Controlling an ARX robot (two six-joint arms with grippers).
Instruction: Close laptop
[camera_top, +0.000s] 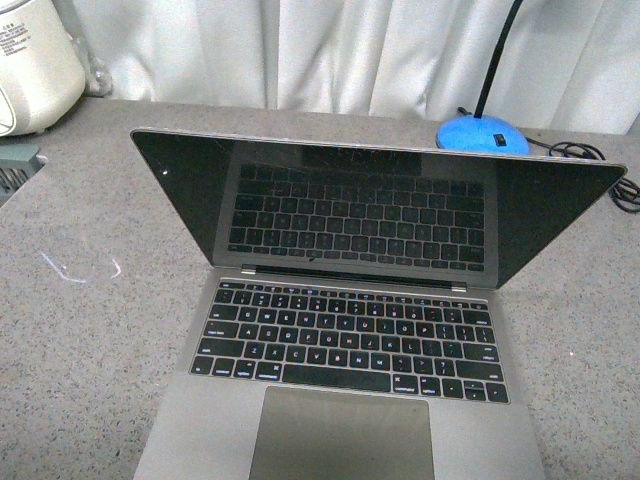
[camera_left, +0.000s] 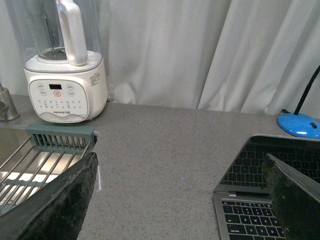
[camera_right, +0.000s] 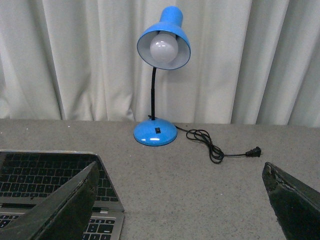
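The grey-silver laptop (camera_top: 350, 340) stands open on the grey countertop in the middle of the front view, its black keys and large trackpad toward me and its glossy black screen tilted back. Neither gripper shows in the front view. My left gripper (camera_left: 182, 200) is open and empty, above bare counter to the laptop's left; the laptop's left corner (camera_left: 255, 200) sits by its one finger. My right gripper (camera_right: 182, 200) is open and empty, above bare counter to the laptop's right; the laptop's right corner (camera_right: 55, 185) lies by its one finger.
A white blender (camera_left: 65, 80) stands at the back left beside a sink rack (camera_left: 45, 160). A blue desk lamp (camera_right: 160, 75) stands behind the laptop's right side, with its black cord and plug (camera_right: 220, 150) lying on the counter. White curtains hang behind.
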